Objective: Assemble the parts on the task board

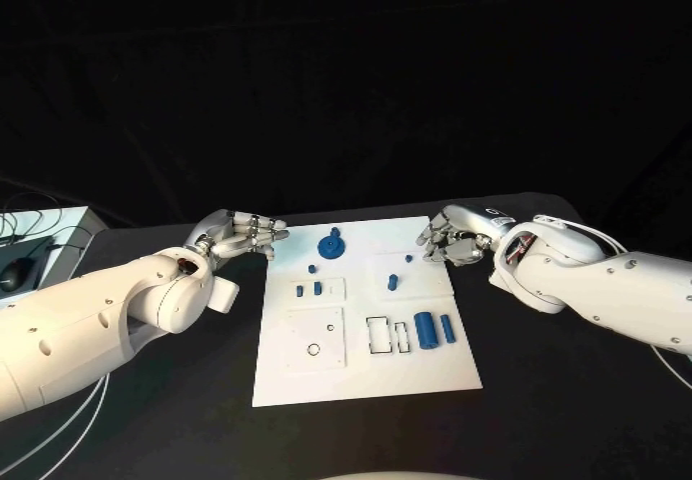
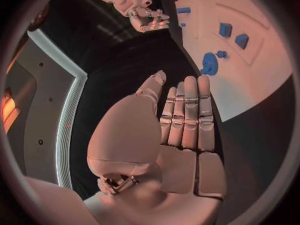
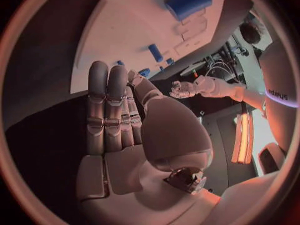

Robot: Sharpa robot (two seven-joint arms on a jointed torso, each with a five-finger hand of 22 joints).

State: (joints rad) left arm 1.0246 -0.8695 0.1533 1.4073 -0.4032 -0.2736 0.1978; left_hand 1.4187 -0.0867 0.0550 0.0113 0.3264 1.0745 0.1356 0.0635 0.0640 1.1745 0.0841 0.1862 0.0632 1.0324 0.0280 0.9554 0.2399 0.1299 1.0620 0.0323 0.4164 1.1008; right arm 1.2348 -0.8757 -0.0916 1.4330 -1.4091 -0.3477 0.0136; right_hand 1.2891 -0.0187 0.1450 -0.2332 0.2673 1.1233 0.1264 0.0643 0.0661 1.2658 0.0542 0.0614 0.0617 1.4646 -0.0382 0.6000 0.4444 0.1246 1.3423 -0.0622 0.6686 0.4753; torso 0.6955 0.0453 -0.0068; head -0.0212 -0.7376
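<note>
In the middle of the head view, the task board (image 1: pixel 361 310) was laid on the black table (image 1: pixel 562 400). On its upper part a round blue part (image 1: pixel 332 244) was seen, with small blue pegs (image 1: pixel 307 291) below it. Toward the lower right of the board, a blue cylinder (image 1: pixel 427 329) was laid with its long axis up-down in the frame. The left hand (image 1: pixel 242 235) was held just off the board's upper left corner, fingers extended side by side, nothing gripped. The right hand (image 1: pixel 456 243) was held at the upper right edge, likewise empty, fingers bent.
</note>
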